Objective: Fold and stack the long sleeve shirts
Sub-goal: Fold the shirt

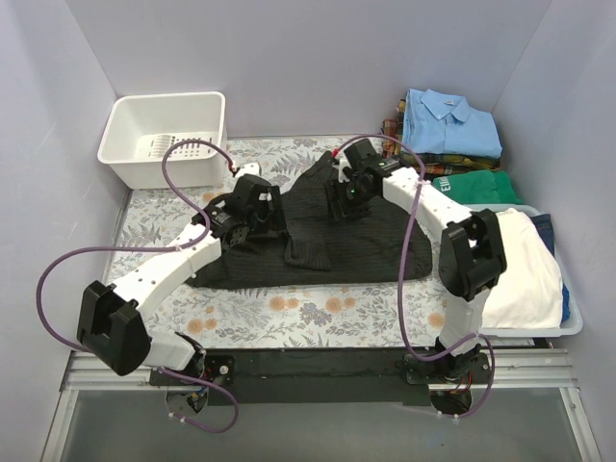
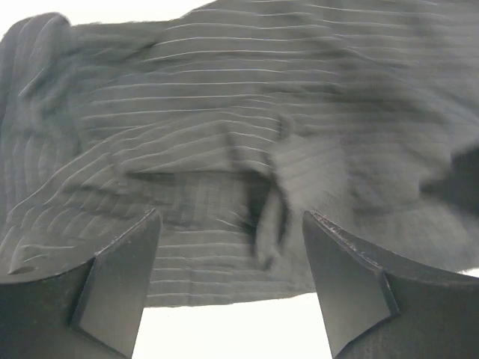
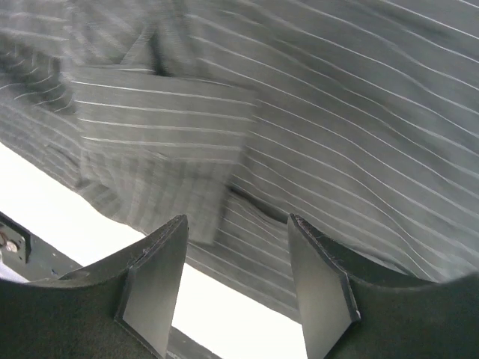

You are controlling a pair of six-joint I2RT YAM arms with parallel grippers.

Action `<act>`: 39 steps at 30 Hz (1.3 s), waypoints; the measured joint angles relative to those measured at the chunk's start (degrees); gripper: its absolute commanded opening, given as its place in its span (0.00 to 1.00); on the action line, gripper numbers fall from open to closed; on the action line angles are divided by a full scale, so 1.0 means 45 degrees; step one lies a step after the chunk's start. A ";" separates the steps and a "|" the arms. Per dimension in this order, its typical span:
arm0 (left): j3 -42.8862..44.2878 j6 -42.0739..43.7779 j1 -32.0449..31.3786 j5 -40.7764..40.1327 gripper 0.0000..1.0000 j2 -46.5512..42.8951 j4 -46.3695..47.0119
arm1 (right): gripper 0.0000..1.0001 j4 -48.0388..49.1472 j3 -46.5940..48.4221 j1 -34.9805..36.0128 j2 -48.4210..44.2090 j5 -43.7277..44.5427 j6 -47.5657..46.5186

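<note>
Along the near edge runs a bare strip of the flower-patterned surface [image 1: 289, 310], open between the two arm bases. Beyond it the dark pinstriped shirt [image 1: 371, 245] lies spread and rumpled across the middle, its near hem roughly parallel to that edge and a folded-over flap on its near side.

The left tool [image 1: 252, 200] is over the shirt's left part, fingers spread with nothing between them. The right tool [image 1: 346, 197] is over the upper middle, also spread and pinching nothing. Neither touches the cloth.

To the right, a pale bin [image 1: 525, 330] holds white cloth. At the far left stands a white basket [image 1: 168, 98]. At the far right a folded light blue shirt [image 1: 450, 120] tops a stack. Plain walls close three sides.
</note>
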 measured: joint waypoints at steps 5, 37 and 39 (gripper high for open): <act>0.0087 -0.0933 0.1617 0.0321 0.74 0.0758 -0.0928 | 0.65 -0.0228 0.1477 0.1137 0.1418 -0.0073 -0.0311; -0.0821 -0.0874 0.3385 0.2633 0.74 0.1025 -0.1088 | 0.14 -0.0816 0.2283 0.2778 0.3079 0.0476 -0.0466; -0.0826 -0.0801 0.3385 0.2676 0.74 0.1151 -0.1039 | 0.42 -0.0845 0.2283 0.2778 0.2642 0.0563 -0.0466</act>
